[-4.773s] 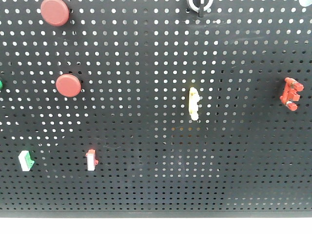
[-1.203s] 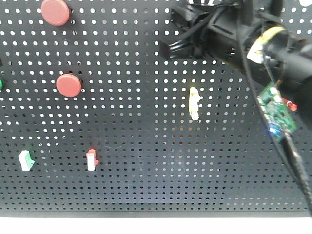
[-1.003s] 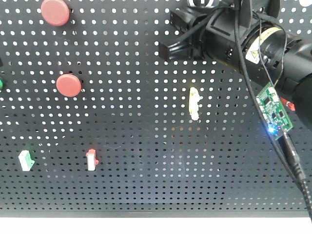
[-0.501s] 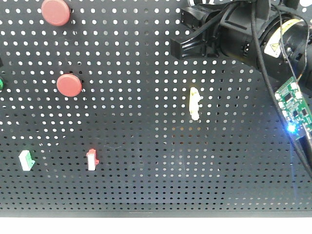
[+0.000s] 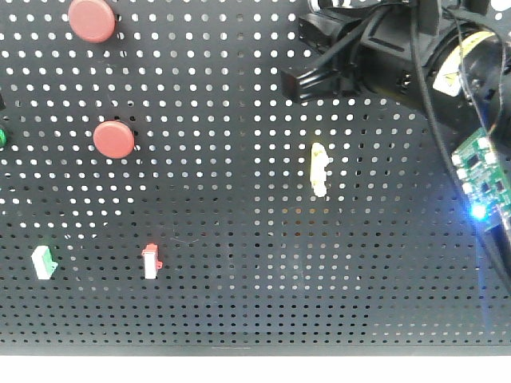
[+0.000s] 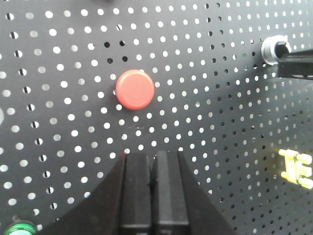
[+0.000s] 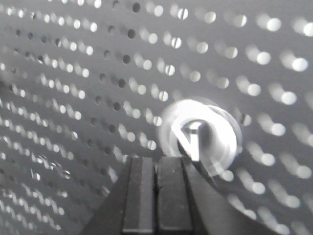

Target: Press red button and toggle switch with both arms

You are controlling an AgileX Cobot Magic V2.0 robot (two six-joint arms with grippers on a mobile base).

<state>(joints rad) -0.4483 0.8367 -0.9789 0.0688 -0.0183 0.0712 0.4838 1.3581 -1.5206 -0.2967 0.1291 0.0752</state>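
Two round red buttons [image 5: 91,19] [image 5: 114,140] sit on the black pegboard [image 5: 239,279] at the upper left. The left wrist view faces one red button [image 6: 135,89]; my left gripper [image 6: 152,155] is shut and empty just below it, short of it. The left gripper does not show in the front view. The metal toggle switch [image 7: 196,137] is blurred in the right wrist view, with my shut right gripper [image 7: 156,160] just below and left of it. It also shows in the left wrist view [image 6: 272,49]. In the front view my right gripper [image 5: 291,82] and arm hide it.
A yellow clip [image 5: 318,169] sits mid-board. A red-and-white rocker switch [image 5: 149,261] and a green-and-white one [image 5: 41,262] sit lower left. A green button [image 5: 1,137] is at the left edge. A circuit board with a blue light [image 5: 479,179] hangs from the right arm.
The right arm came into view from the upper right, covering the toggle switch. Over the last second it has hardly moved. The buttons have not changed.
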